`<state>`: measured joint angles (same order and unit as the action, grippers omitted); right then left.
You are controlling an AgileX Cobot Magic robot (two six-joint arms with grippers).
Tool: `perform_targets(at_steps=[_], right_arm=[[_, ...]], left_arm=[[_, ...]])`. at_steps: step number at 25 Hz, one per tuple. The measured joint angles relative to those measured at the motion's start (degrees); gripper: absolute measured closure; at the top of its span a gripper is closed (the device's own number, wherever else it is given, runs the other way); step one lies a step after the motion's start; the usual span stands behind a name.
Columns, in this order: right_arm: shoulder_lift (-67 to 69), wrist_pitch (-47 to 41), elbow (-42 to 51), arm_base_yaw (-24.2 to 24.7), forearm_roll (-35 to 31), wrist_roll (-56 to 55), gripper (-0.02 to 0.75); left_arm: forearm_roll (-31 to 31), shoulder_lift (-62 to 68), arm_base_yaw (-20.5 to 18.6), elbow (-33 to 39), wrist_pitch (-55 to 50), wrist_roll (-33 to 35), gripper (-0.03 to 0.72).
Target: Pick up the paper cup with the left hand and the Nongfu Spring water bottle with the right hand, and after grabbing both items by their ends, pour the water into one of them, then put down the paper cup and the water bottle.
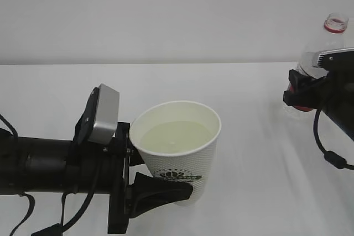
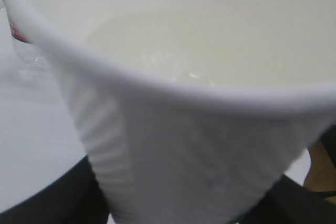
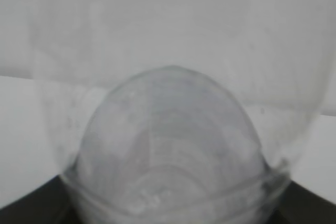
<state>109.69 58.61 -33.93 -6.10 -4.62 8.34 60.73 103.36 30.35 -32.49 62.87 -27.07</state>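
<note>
Paper cup (image 1: 180, 153) and Nongfu Spring water bottle (image 1: 326, 59) sit in the grip of the two arms, well apart across the white table (image 1: 249, 136). The left hand (image 1: 146, 189) pinches the cup low on its body, one black finger lying across the wall just below the green logo, while the cup stands upright at the front of the scene. The water (image 1: 174, 136) fills it to not far below the rim, pale yellowish against the cream inside; the left wrist view shows the ribbed white wall (image 2: 173, 150) close up with dark finger edges at both lower corners. At the far right edge, the right hand (image 1: 310, 89) clasps the bottle around its labelled middle, neck up and red ring showing; the right wrist view looks straight through the clear, seemingly empty body (image 3: 168, 145), dark fingers just visible at the bottom corners.

Pouring appears done, leaving only the setting down. The cup, thin paper and now heavy with liquid, would likely buckle or slop if squeezed harder or tilted, so a level descent on the low grip seems wise. The bottle, light and springy plastic, looks far more forgiving.
</note>
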Motion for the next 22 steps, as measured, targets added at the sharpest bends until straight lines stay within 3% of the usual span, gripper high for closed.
perform_targets(at_steps=[22], right_arm=[[4.3,-0.2,-1.7,0.0,0.9,0.9,0.287]], left_arm=[[0.0,0.0,0.0,0.0,0.0,0.0,0.23]])
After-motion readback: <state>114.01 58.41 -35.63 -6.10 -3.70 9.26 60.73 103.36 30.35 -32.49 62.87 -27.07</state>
